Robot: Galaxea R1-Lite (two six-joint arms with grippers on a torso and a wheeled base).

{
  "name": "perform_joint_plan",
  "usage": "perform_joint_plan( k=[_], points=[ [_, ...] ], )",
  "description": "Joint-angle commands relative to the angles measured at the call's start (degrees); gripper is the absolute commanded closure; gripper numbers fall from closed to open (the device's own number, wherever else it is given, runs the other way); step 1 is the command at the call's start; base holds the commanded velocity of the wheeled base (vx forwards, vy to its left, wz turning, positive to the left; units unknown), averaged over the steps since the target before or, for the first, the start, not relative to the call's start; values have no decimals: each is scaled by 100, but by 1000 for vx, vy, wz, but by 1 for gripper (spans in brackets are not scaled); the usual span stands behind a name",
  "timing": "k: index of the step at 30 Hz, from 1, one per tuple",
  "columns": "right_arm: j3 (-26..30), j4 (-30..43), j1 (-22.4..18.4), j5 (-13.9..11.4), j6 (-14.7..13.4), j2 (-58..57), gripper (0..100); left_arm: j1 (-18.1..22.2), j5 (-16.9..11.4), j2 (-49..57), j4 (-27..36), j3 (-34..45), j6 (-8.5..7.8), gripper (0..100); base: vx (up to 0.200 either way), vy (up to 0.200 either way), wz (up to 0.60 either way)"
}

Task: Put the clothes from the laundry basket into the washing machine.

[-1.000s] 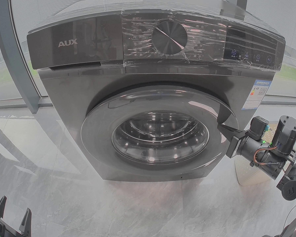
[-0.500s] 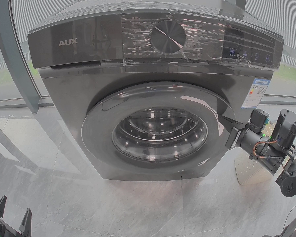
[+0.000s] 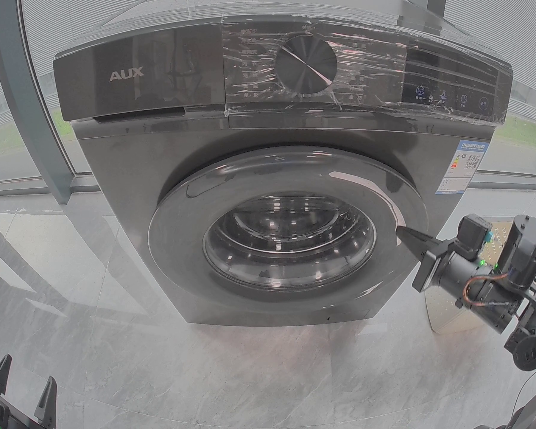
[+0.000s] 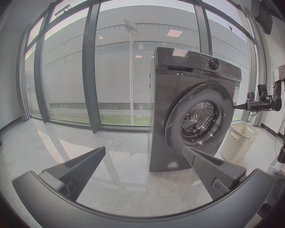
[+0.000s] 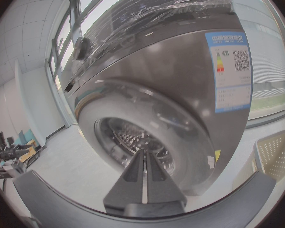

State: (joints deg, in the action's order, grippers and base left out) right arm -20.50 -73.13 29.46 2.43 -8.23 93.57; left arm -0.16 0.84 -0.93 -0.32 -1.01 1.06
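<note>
The grey washing machine (image 3: 280, 168) stands straight ahead with its round glass door (image 3: 289, 239) closed. My right gripper (image 3: 402, 233) is shut with nothing in it, its tip just off the door's right rim. In the right wrist view its fingers (image 5: 134, 174) lie pressed together and aim at the door glass (image 5: 133, 140). The cream laundry basket (image 3: 449, 314) sits on the floor right of the machine, partly behind my right arm. My left gripper (image 3: 24, 382) hangs low at the near left, open and holding nothing, far from the machine.
Glossy grey floor tiles (image 3: 250, 370) spread out in front of the machine. Tall windows with a dark frame post (image 3: 24, 90) run behind and to the left. The basket (image 4: 239, 140) is close to the machine's right side.
My right gripper rose against the door's right rim, then dropped back down and slightly outward. The machine shifted a little. The door went from slightly ajar to shut and the left arm kept still.
</note>
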Motion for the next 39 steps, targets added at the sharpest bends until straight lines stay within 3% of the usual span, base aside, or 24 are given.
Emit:
perform_joint_plan(
  k=[1, 9, 10, 21, 28, 34, 36, 39],
  points=[
    [644, 18, 437, -120, 5, -296, 100, -2, -5, 66, -3, 84, -1, 0, 0, 0, 0],
    [838, 71, 376, -155, 5, -788, 100, -2, -5, 66, -3, 84, -1, 0, 0, 0, 0],
    [890, 80, 385, -155, 5, -841, 0, -2, -5, 66, -3, 84, -1, 0, 0, 0, 0],
    [1312, 36, 314, -120, 49, -1316, 0, -2, -14, 66, -3, 84, -9, 0, 0, 0, 0],
    [1857, 89, -609, -190, 498, -2150, 0, -2, -14, 66, -3, 84, -9, 0, 0, 0, 0],
    [2050, 387, -1127, -339, 577, -3117, 0, -2, -14, 66, -3, 84, -9, 0, 0, 0, 0],
    [2050, 387, -1127, -339, 577, -3117, 0, -2, -14, 66, -3, 84, -9, 0, 0, 0, 0],
    [2050, 1214, -1672, -374, 770, -3908, 0, -2, -14, 66, -3, 84, -1, 0, 0, 0, 0]
  ],
)
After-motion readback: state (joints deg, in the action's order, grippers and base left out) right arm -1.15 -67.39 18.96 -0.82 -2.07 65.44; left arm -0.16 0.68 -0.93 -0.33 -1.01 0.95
